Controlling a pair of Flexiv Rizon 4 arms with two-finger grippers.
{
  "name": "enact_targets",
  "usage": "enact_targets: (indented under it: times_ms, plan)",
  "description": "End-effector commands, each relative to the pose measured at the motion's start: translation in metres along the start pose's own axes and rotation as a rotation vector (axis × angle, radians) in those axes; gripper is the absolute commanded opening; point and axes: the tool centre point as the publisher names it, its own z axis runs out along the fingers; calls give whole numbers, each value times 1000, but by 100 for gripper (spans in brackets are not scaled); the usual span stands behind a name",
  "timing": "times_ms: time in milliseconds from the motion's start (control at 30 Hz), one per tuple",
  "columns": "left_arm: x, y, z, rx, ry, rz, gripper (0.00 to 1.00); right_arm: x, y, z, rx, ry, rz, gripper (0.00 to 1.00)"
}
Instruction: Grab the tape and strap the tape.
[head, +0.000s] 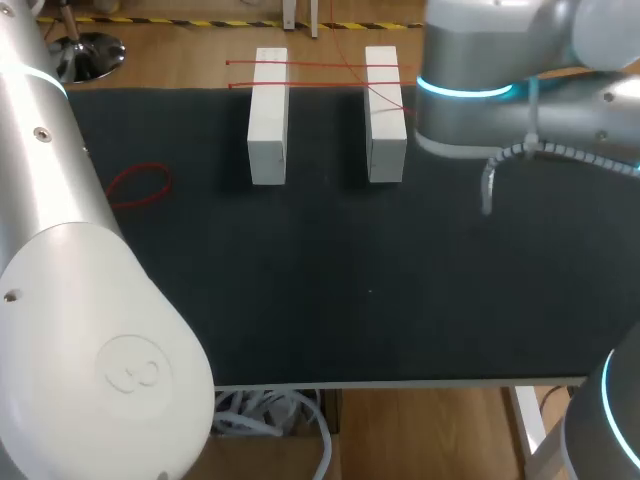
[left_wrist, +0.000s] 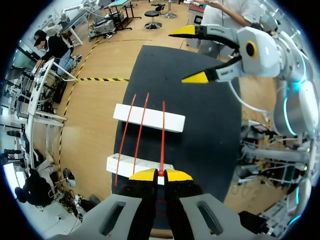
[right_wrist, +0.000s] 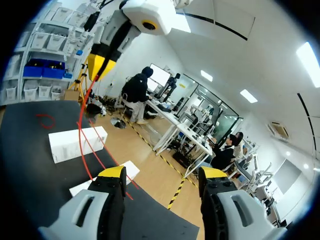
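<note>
Got the left gripper (left_wrist: 161, 175) pinched tight on one strand of the red tape (left_wrist: 162, 142), right at the yellow tips. Found the right gripper (right_wrist: 162, 173) spread wide with nothing between the fingers, hanging up off the table (head: 330, 300) out beyond the blocks.

Looks like mid-strap, judging by the red runs already laid over the white block (head: 268, 120) and the second white block (head: 385, 115).

Tips for doing this bit well:
- Keep the pinch firm and the strand taut, but don't yank. Light-looking blocks, probably easy to drag or tip.
- Pull in line with the runs already down, square across both blocks. Avoid another slanted pass like the crossing on the second white block.
- If going for a hand-off, bring the right gripper in with fingers on either side of the strand and close before easing off on the left.
- Stay low over the block tops to avoid lifting the laid runs.

As for direction: long and thin, stretched from the left gripper's tips straight ahead over both blocks toward the right gripper, crosswise to the blocks' long sides. From overhead, slanting down to the right near the far edge of the table.

Also spotted a red loop (head: 140, 185) lying flat on the table, well apart to the left of the blocks. Can't tell whether joined to the rest.
</note>
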Motion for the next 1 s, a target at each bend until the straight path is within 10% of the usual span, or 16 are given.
enact_targets:
  times_ms: [33,467,567,1000]
  plan:
    - [-1,-1,-2,-6,4,0,0,-14,-14,4,-1,175,-9,66]
    - [-1,-1,-2,-6,4,0,0,-52,-22,19,-123,319,499,87]
    - [-1,-1,-2,-6,4,0,0,-54,-17,17,-181,355,520,100]
    - [-1,-1,-2,-6,4,0,0,-51,-13,12,-243,372,523,100]
